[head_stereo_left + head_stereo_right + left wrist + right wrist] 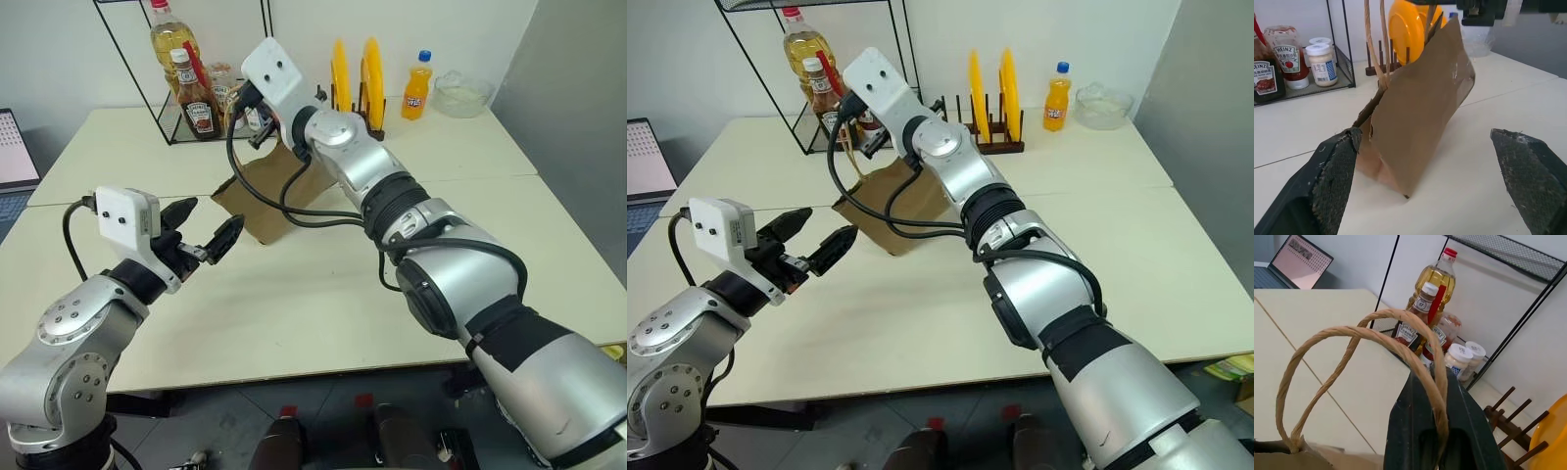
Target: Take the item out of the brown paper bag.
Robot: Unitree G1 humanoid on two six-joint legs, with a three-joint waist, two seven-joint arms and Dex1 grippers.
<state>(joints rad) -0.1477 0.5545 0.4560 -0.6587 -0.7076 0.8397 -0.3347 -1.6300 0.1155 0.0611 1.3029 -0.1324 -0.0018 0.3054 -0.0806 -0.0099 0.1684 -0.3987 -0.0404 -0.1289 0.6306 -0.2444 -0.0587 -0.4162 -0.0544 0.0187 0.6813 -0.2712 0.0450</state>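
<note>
right gripper (1437,431) clamped on brown paper bag (269,191) handles (1352,340), left gripper (204,227) wide open just beside bag

Open tabletop (921,313) between left gripper (813,245) and bag (901,211): free passage. Bag mouth: crossed by cord handles (1352,352) pinched in right gripper (1432,396). Behind: wire rack (191,108), plate rack (989,98).

On my feed, a black wire rack (167,108) at the counter's (294,313) far side holds an oil bottle (171,39), sauce bottles (196,103) and small jars. Yellow plates (358,70) stand upright in a wooden rack; beside them an orange soda bottle (418,86), then a glass bowl (462,95). Laptop (15,152) at the left edge.
</note>
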